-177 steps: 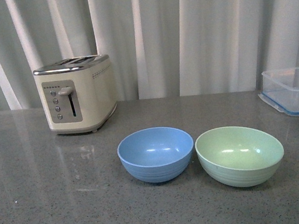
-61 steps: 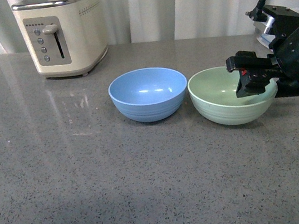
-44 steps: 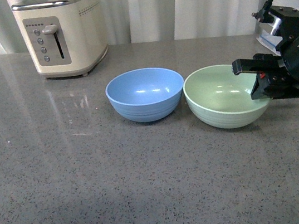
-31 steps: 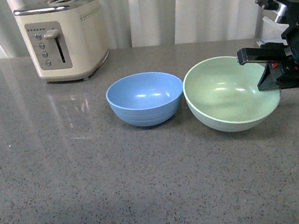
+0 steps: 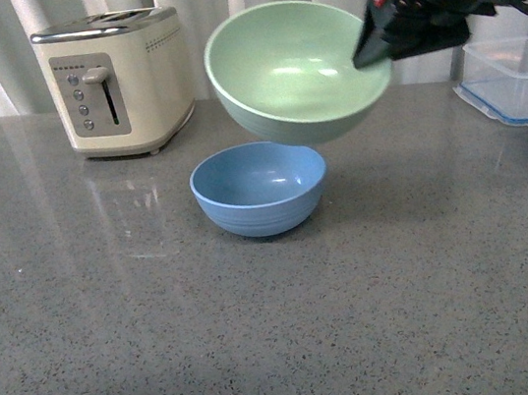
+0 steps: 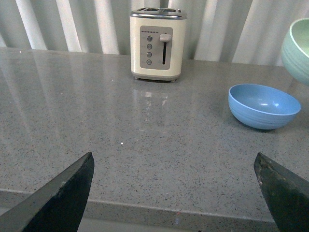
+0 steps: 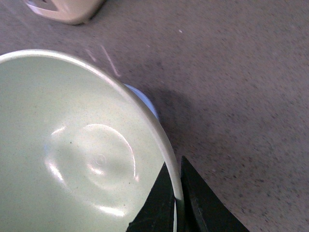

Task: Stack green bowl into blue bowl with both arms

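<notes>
Gaping empty over the near edge of the grey bench [image 6: 96,121], the left end effector [image 6: 173,155] faces the blue bowl [image 5: 257,186] resting mid-bench, while above it the right end effector [image 5: 373,27] pinches the rim of the tilted green bowl [image 5: 290,69], toaster [image 5: 118,85] behind.

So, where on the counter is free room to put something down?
The whole front strip of the counter, before the toaster and the blue bowl, is bare. So is the stretch between the blue bowl and the container. Crowded: over the blue bowl, where the right gripper holds the green bowl.
</notes>
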